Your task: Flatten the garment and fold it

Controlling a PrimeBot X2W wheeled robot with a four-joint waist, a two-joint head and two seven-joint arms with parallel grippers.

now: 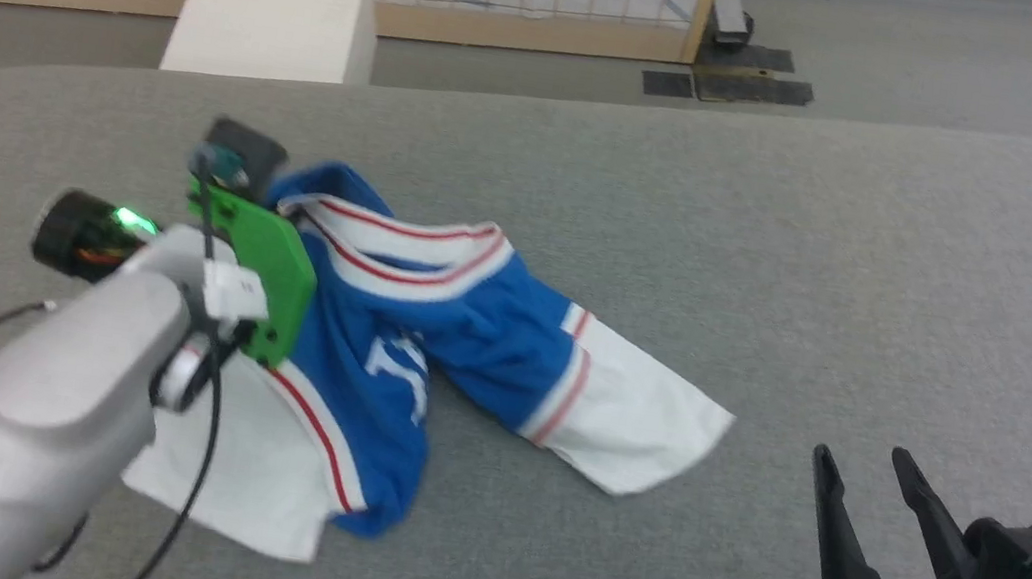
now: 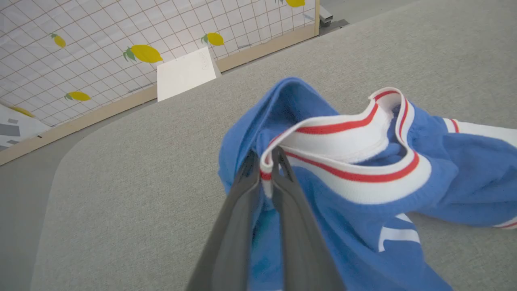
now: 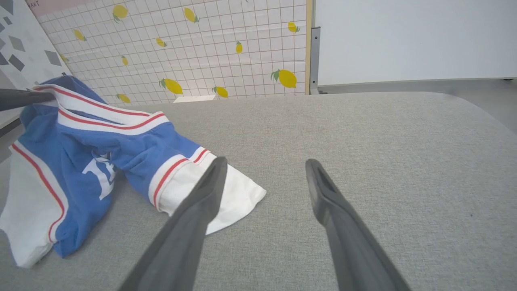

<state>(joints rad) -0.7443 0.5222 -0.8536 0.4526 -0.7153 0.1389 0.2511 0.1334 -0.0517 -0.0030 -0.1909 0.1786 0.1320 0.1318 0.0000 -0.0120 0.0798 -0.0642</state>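
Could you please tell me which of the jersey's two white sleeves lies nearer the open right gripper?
The sleeve on the robot's right, spread flat and pointing toward the right gripper. The other sleeve lies beside the left forearm, farther away.

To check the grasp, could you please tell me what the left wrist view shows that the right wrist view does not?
Left wrist view: the left gripper shut on the red-striped white band of the garment, up close. Right wrist view: the right gripper open over the grey surface, near a white sleeve. Both: the crumpled blue garment and the lemon-patterned wall.
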